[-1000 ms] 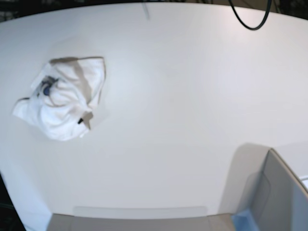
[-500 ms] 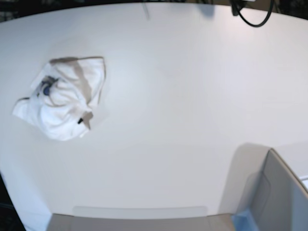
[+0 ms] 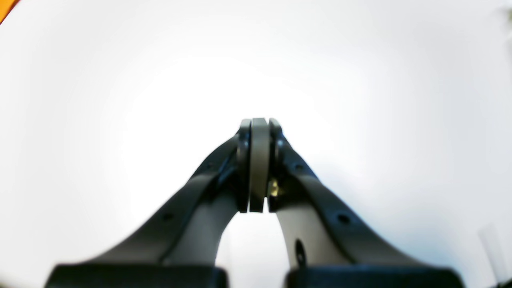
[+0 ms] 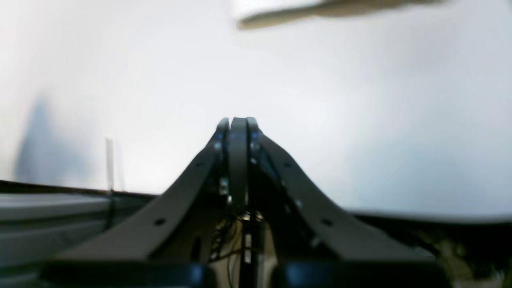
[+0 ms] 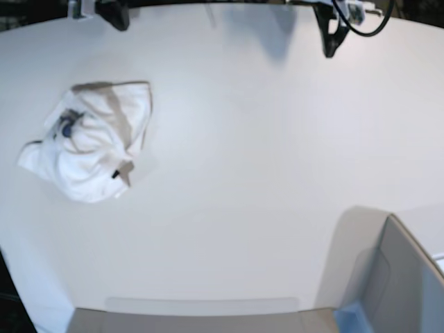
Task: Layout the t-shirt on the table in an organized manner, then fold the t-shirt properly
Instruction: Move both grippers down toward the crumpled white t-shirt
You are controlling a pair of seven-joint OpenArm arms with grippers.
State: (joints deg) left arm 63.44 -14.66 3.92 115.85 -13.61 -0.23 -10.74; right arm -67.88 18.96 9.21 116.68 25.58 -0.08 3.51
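The t-shirt lies crumpled in a white heap on the left of the table, with a bit of blue print and a small dark tag showing. Both grippers hang at the table's far edge, well away from the cloth. My right gripper is beyond the heap at the top left, and my left gripper is at the top right. In the wrist views the left gripper and the right gripper are each shut with pads pressed together and nothing between them, over bare white table.
A grey box with a blue corner stands at the near right. A black cable loops by the left arm. A blurred pale shape crosses the top of the right wrist view; what it is I cannot tell.
Both arms have come into the base view from the far edge, the left one first. The t-shirt has not moved.
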